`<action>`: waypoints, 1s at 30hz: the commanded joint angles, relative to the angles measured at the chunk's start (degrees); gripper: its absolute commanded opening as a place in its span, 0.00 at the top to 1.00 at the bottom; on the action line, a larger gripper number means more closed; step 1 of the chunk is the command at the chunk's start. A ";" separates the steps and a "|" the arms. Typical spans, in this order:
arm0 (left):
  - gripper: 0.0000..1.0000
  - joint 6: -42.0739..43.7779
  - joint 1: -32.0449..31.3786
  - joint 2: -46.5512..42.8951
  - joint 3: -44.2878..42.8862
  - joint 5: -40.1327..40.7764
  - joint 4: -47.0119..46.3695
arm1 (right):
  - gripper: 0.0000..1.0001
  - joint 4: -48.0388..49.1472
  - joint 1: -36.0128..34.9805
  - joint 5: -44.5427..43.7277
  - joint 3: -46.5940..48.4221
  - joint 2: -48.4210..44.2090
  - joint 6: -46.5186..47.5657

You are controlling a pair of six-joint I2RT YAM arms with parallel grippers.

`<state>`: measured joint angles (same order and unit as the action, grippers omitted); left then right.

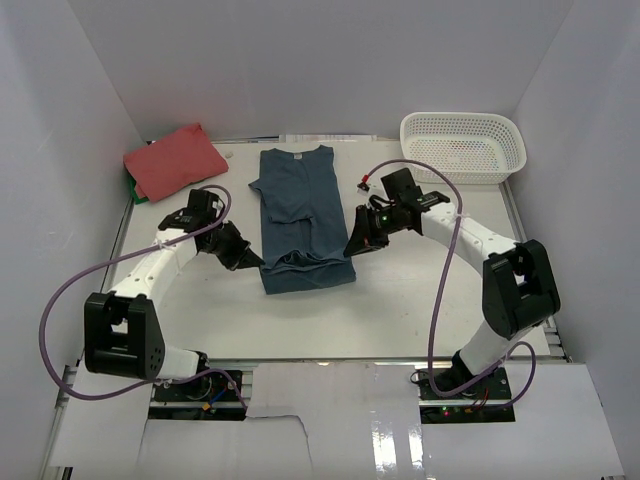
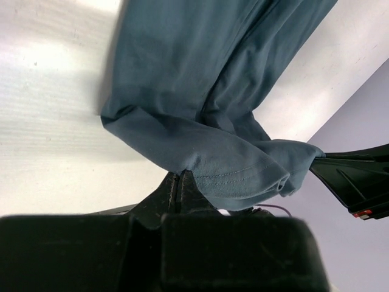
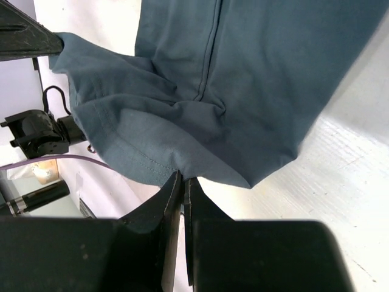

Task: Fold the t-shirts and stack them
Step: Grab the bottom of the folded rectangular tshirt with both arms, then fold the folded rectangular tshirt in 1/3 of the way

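A dark teal-blue t-shirt (image 1: 303, 215) lies lengthwise on the table, neck toward the back, sides folded in. Its bottom hem is lifted and bunched. My left gripper (image 1: 253, 260) is shut on the hem's left corner. My right gripper (image 1: 352, 246) is shut on the hem's right corner. In the left wrist view the teal cloth (image 2: 200, 109) hangs from the closed left gripper (image 2: 180, 175). In the right wrist view the same cloth (image 3: 243, 79) is pinched in the right gripper (image 3: 182, 175). A coral-red t-shirt (image 1: 175, 160) lies folded at the back left.
A white lattice basket (image 1: 463, 146) stands at the back right. Something green (image 1: 137, 194) peeks from under the red t-shirt. White walls close in the table on three sides. Purple cables loop beside both arms.
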<state>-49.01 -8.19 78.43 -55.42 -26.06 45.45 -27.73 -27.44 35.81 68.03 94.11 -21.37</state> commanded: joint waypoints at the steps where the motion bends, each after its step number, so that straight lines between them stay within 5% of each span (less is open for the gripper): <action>1: 1.00 1.55 0.89 1.19 -3.29 -0.13 -1.77 | 0.92 -1.71 0.81 1.37 4.04 1.08 2.12; 30: 1.00 6.12 3.79 16.13 -23.50 0.84 0.52 | 0.92 -11.38 3.89 1.63 28.64 15.14 6.25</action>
<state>-44.16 -5.13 94.43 -76.31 -25.82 45.58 -37.50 -23.97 36.25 93.01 108.27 -16.25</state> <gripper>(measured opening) 0.017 0.084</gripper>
